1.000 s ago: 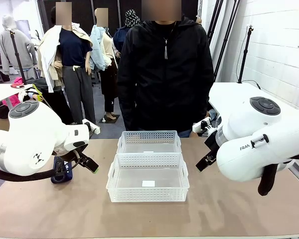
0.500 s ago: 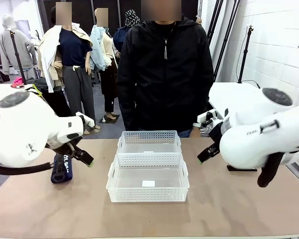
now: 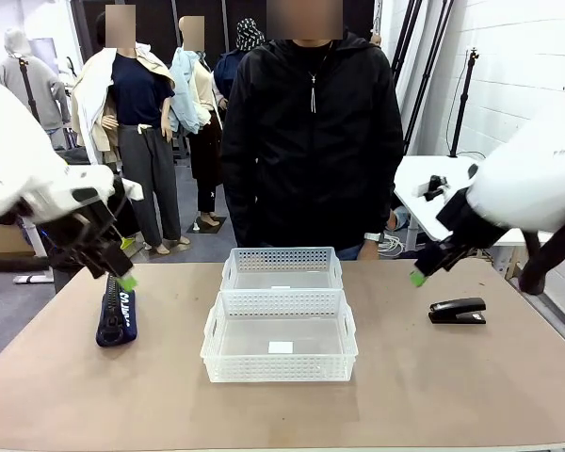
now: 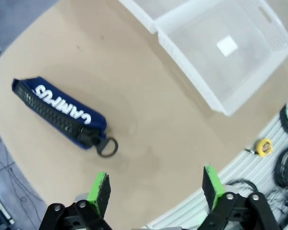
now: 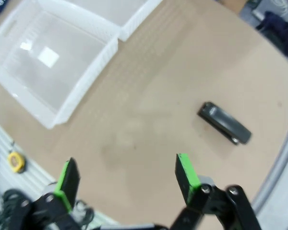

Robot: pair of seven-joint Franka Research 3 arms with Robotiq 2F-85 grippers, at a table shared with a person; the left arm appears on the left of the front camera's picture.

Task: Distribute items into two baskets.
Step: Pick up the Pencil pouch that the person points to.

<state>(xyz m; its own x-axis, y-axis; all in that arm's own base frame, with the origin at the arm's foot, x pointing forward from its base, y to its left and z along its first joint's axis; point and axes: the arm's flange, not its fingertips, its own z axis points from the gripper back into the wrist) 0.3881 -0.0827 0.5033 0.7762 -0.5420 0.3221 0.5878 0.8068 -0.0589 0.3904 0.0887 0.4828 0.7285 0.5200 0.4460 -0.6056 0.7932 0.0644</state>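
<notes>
Navy, black and white on a tan table [image 3: 452, 400]

Near the table's left edge, the pouch [image 3: 116, 316] is dark navy with white "CAMPUS" lettering, a black zip and a black ring pull. Toward the right edge, the stapler [image 3: 457, 310] is plain black. At the middle, the near basket [image 3: 279, 365] and the far basket [image 3: 282, 257] are both white, their walls patterned with even rows of small holes, and each has a small white label on its floor. The left gripper [image 4: 156, 184] and the right gripper [image 5: 125, 175] are black with bright green pads [image 4: 100, 189]. The left arm [image 3: 24, 174] and the right arm [image 3: 537, 174] are white. The person's jacket [image 3: 311, 151] is black with a silvery zip.
</notes>
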